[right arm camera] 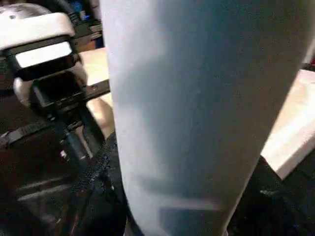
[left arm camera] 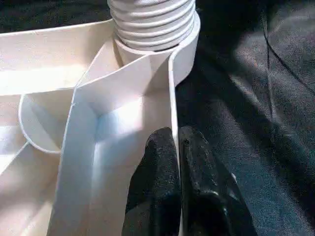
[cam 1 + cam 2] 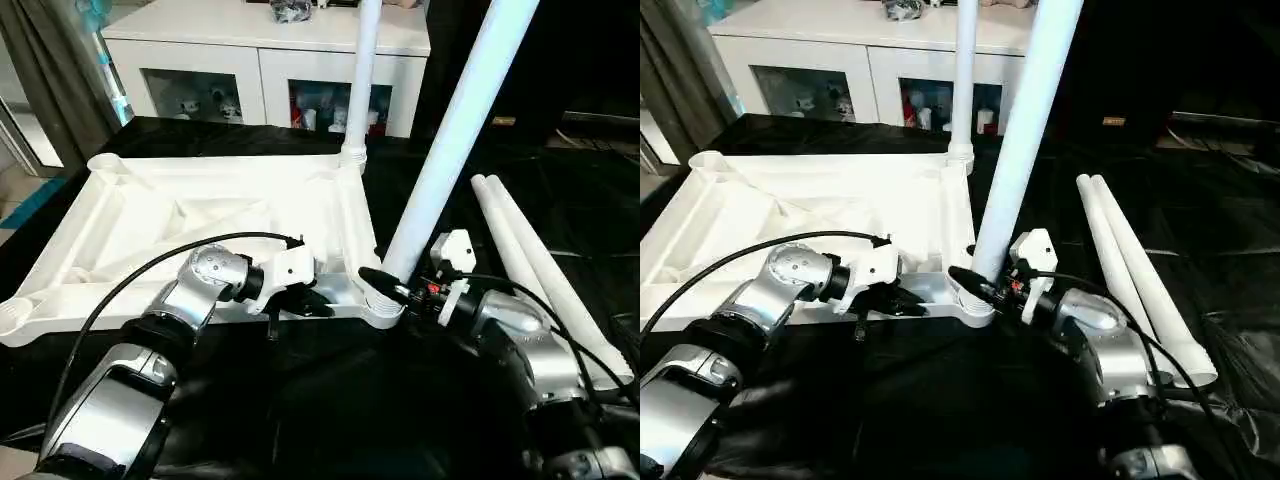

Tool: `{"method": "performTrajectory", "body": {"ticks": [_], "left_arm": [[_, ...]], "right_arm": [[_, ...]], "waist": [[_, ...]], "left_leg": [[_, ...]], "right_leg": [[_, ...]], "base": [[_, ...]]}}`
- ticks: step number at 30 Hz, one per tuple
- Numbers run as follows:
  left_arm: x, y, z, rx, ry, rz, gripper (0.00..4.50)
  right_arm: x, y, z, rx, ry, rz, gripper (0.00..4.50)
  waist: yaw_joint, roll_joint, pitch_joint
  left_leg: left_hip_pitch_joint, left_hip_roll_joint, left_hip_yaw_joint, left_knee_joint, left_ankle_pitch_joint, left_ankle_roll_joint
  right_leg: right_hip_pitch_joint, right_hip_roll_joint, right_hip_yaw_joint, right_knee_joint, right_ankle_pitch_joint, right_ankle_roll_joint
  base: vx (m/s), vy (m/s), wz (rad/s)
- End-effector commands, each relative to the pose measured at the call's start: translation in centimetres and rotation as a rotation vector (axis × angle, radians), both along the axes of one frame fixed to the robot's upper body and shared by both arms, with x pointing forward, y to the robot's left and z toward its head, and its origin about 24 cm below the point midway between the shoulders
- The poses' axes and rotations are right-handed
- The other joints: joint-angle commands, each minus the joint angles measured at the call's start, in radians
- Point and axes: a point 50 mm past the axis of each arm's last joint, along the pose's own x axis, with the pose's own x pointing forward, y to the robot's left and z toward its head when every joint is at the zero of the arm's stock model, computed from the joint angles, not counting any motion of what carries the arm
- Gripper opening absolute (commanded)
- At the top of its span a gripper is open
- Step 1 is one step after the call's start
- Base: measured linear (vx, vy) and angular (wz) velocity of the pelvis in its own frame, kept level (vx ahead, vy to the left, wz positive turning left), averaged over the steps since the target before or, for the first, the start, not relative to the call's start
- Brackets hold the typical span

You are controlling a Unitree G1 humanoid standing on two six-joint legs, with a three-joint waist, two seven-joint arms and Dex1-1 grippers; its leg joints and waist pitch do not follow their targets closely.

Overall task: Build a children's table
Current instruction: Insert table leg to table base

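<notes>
Lying inverted at frame centre, the table top (image 3: 200,215) carries two fitted legs; two loose legs (image 3: 540,270) remain at right. Its rim is pinched by the left gripper (image 2: 176,147), nearly closed; the near leg (image 3: 455,140) is clasped half-open by the right gripper (image 3: 385,280).

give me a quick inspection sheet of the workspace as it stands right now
surface: black-sheeted table, sheet wrinkled at the near right.
job's things: white tabletop lies underside up; far leg stands in its far corner socket; near leg stands tilted in the near corner socket; two loose legs lie side by side to the right.
clutter: nothing seen.
grippers: left gripper shut on the tabletop's near rim; right gripper closed round the near leg's base.
cables: black cable loops over the left forearm; thin cables run along the right wrist.
surroundings: white cabinet with glass doors behind the table.
</notes>
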Motion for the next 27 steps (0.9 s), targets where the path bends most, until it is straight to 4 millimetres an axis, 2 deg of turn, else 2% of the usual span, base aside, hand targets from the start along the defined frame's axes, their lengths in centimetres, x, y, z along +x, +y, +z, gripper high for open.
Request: {"method": "performTrajectory", "body": {"ticks": [1, 6, 11, 16, 18, 21, 22, 27], "left_arm": [[0.0, -0.1, 0.9, -0.029, -0.029, -0.045, 0.00], [-0.2, 0.4, 1.3, -0.043, -0.019, -0.096, 0.00], [-0.1, 0.8, 1.8, -0.052, 0.000, -0.119, 0.00], [0.0, 0.9, 2.0, -0.048, -0.003, -0.121, 0.00], [0.1, 0.8, 2.0, -0.045, -0.011, -0.106, 0.00], [0.3, 0.7, 2.1, -0.059, -0.006, -0.090, 0.00], [0.3, 0.7, 2.1, -0.063, -0.005, -0.092, 0.00], [0.3, 0.6, 2.2, -0.058, -0.004, -0.099, 0.00]], "right_arm": [[-1.6, -0.2, -3.4, -0.079, 0.169, 0.067, 1.93], [-1.7, -0.2, -3.3, -0.092, 0.167, 0.141, 1.93], [-1.8, -0.2, -3.6, -0.111, 0.166, 0.196, 1.93], [-2.0, 0.0, -3.8, -0.110, 0.169, 0.218, 1.93], [-2.0, 0.1, -3.9, -0.104, 0.166, 0.210, 1.93], [-2.0, 0.0, -4.0, -0.094, 0.166, 0.200, 1.93], [-2.1, 0.0, -4.1, -0.092, 0.168, 0.202, 1.93], [-2.2, 0.0, -4.3, -0.093, 0.170, 0.194, 1.93]], "waist": [[0.000, -0.013, -0.052], [0.001, -0.018, -0.050], [0.001, -0.020, -0.044], [0.001, -0.023, -0.042], [0.002, -0.019, -0.040], [0.001, -0.021, -0.039], [0.000, -0.016, -0.037], [-0.001, -0.018, -0.037]], "left_leg": [[0.009, 0.094, -0.042, -0.077, -0.148, 0.074], [0.009, 0.096, -0.041, -0.079, -0.139, 0.087], [0.013, 0.099, -0.041, -0.084, -0.175, 0.064], [0.013, 0.099, -0.041, -0.085, -0.174, 0.062], [0.012, 0.098, -0.040, -0.084, -0.173, 0.062], [0.013, 0.100, -0.041, -0.087, -0.184, 0.056], [0.014, 0.100, -0.042, -0.089, -0.198, 0.051], [0.015, 0.101, -0.042, -0.091, -0.208, 0.046]], "right_leg": [[0.036, -0.105, 0.062, -0.081, -0.114, -0.248], [0.033, -0.103, 0.061, -0.077, -0.066, -0.259], [0.030, -0.104, 0.062, -0.079, -0.085, -0.272], [0.033, -0.106, 0.063, -0.078, -0.070, -0.279], [0.032, -0.107, 0.064, -0.080, -0.074, -0.280], [0.032, -0.106, 0.063, -0.081, -0.091, -0.279], [0.030, -0.105, 0.064, -0.084, -0.102, -0.278], [0.031, -0.105, 0.064, -0.083, -0.100, -0.280]], "base": [[0.000, 0.000, 0.00], [0.000, 0.000, 0.00], [0.000, 0.000, 0.00], [0.000, 0.000, 0.00], [0.000, 0.000, 0.00], [0.000, 0.000, 0.00], [0.000, 0.000, 0.00], [0.000, 0.000, 0.00]]}}
